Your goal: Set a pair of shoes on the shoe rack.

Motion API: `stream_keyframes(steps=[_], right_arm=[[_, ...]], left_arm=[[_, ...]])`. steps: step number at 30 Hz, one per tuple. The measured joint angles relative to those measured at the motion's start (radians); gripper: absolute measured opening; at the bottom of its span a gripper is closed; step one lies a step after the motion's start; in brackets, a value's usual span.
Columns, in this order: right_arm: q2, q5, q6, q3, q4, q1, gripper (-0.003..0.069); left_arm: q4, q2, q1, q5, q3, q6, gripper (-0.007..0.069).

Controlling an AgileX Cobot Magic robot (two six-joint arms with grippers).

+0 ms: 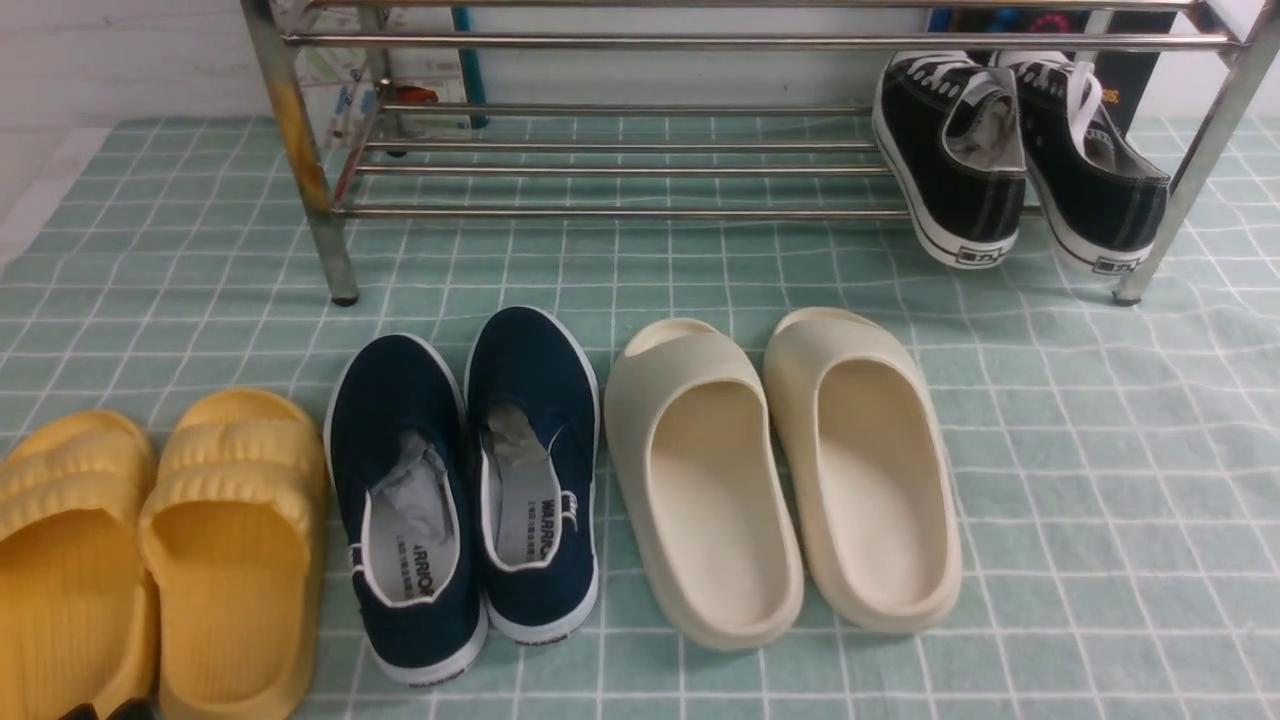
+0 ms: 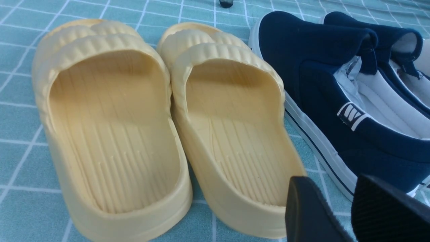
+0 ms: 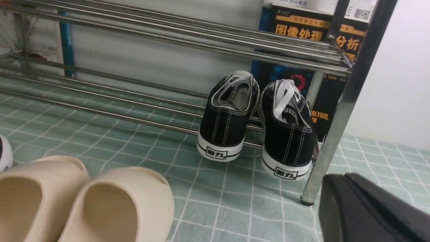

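The right gripper (image 3: 342,176) has its fingers together, and nothing is held by them. Ahead of this hand, well apart from it, stands the shoe rack (image 3: 215,55), made of shiny steel: thin round tubes lie across in tiers, on straight legs with dark rounded feet. On its lower tier, also ahead of the hand, rest the two black canvas sneakers (image 3: 223,126) (image 3: 289,144), side by side. Their cloth is matt with pale double stitching, the laces are flat and white, and the smooth rubber heels reach out past the front tube, toward the hand.

The cream slides (image 3: 117,191) are on the checked cloth, nearer to this hand than the rack; they are smooth, thick and rounded.

The left gripper (image 2: 331,179) has dark fingers a little apart, with empty space between. Just beside it are the yellow slides (image 2: 117,134), with puffy, wavy straps and ribbed footbeds. Also near this hand lie the navy slip-on shoes (image 2: 336,84), of soft fabric with white soles.
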Motion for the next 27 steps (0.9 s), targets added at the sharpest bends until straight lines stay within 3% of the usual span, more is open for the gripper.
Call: stream_keyframes(steps=[6, 8, 17, 27], right_arm=[[-0.005, -0.256, 0.000, 0.224, -0.013, 0.000, 0.0005], [-0.005, -0.248, 0.000, 0.249, -0.016, 0.000, 0.0005], [-0.051, 0.028, 0.000, 0.259, -0.044, 0.041, 0.0010], [-0.417, 0.349, 0.000, 0.259, -0.059, 0.039, 0.0015]], left_arm=[[0.000, 0.000, 0.000, 0.000, 0.000, 0.000, 0.0221], [0.000, 0.000, 0.000, 0.000, 0.000, 0.000, 0.0221], [0.000, 0.000, 0.000, 0.000, 0.000, 0.000, 0.0221], [0.000, 0.000, 0.003, 0.000, 0.000, 0.000, 0.0227]])
